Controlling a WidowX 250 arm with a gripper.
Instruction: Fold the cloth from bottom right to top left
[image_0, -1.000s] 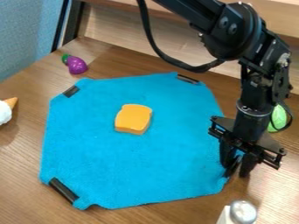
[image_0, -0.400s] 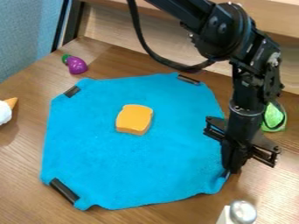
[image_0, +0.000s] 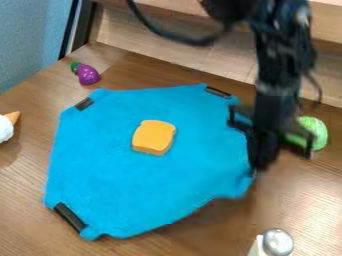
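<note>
a wooden worktop carries a blue cloth spread across its middle, the lower right edge drawn up toward the gripper. the black gripper hangs at the cloth's right side, its jaws pressed together, pinching that edge. an orange-yellow toy bread slice sits on the cloth; beyond the gripper is a green object. a silver-topped container stands near, and a purple toy lies past the far left corner.
</note>
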